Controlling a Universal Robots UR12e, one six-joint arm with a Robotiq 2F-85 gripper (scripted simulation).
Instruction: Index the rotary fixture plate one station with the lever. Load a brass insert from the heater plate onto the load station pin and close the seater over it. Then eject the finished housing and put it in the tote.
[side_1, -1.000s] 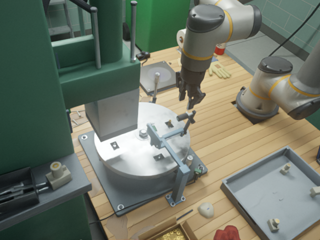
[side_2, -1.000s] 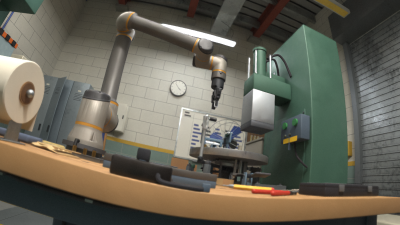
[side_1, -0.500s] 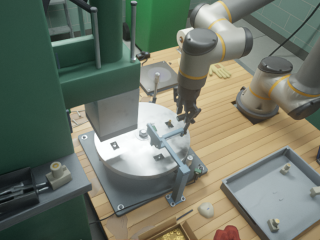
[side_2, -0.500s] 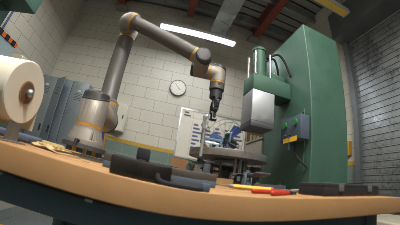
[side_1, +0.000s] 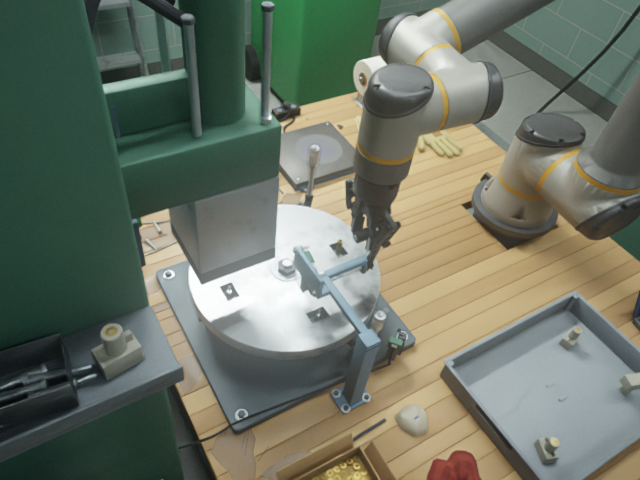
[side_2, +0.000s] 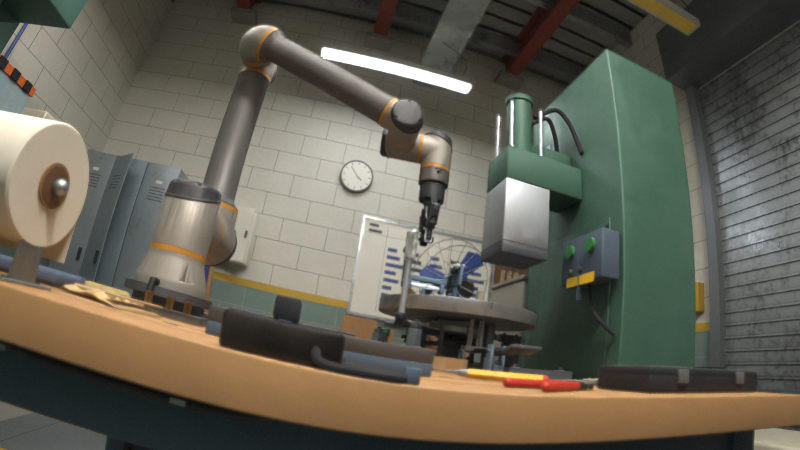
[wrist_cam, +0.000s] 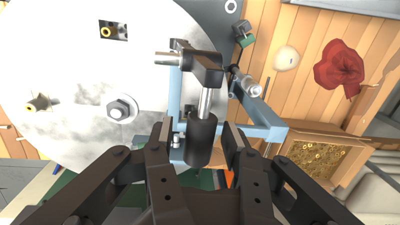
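The seater arm's black handle (wrist_cam: 200, 140) stands between the fingers of my open gripper (side_1: 373, 247), which holds nothing. The blue seater frame (side_1: 331, 289) reaches from its post over the round fixture plate (side_1: 282, 281). A brass insert (side_1: 339, 242) sits on a pin at the plate's far station, just left of my fingers. The index lever (side_1: 312, 170) stands upright behind the plate, in front of the heater plate (side_1: 316, 151). A finished housing (side_1: 117, 350) rests on the grey shelf at the press. The tote (side_1: 553, 382) lies on the bench to the right.
The tote holds three small housings, one of them (side_1: 547, 448) near its front. A cardboard box of brass inserts (side_1: 344, 469) sits at the bench's front edge, beside a red rag (side_1: 455, 466) and a pale lump (side_1: 412, 418). The green press head (side_1: 227, 227) overhangs the plate's left side.
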